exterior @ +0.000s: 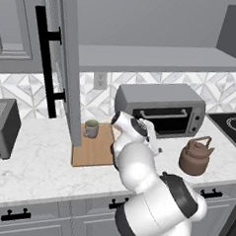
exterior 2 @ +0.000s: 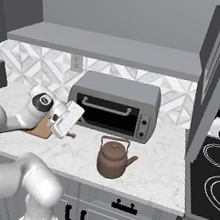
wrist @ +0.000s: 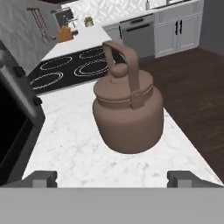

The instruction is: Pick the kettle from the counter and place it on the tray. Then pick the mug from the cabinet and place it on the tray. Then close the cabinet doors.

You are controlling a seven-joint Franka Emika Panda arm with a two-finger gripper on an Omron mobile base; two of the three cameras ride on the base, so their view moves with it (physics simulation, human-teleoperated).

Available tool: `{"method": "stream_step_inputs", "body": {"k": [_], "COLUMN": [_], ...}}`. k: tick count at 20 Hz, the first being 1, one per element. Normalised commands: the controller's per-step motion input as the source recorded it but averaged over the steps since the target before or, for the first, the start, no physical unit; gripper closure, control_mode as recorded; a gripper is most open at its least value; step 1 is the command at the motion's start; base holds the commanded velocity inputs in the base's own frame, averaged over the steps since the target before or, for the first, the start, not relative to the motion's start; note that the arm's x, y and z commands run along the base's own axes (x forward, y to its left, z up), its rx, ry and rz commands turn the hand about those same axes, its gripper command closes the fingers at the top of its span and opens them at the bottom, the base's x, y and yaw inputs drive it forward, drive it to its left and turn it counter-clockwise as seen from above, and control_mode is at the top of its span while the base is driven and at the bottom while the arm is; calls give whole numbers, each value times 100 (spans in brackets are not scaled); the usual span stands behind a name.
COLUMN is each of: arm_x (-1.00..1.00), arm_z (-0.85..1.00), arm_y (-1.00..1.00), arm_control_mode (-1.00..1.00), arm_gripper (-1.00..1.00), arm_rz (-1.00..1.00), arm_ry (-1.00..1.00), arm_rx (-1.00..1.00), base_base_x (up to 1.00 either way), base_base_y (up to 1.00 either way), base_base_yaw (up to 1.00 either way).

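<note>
Counter [exterior: 38,159] holds the kettle [wrist: 127,109] before the toaster oven [exterior 2: 115,108]. My gripper [wrist: 112,177], jaws wide and empty, faces it; I judge approach, then grasp the handle.

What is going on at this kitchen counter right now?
A white robot arm is reaching toward the brown kettle, which stands upright on the marble counter in front of the toaster oven. Its gripper is open, short of the kettle and holding nothing. A mug already sits on the wooden tray, beside the open cabinet door.
</note>
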Motion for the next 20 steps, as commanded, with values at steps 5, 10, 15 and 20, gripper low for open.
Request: {"method": "stream_step_inputs", "body": {"k": [5,10,15,20], "arm_x": [-6,-19,-20,-23], "arm_z": [1,5,7,0], "arm_y": [-79,-55,-17,-24], "arm_control_mode": [-100,-100,-100,-100], "arm_gripper": [-100,-100,-100,-100], "arm_rz": [-14,-9,0,0], "arm_ry": [-3,-8,-10,-5], "arm_rx": [14,14,9,6], "base_base_x": [0,0,0,0], "base_base_y": [0,0,0,0], "base_base_yaw": [0,0,0,0]}}
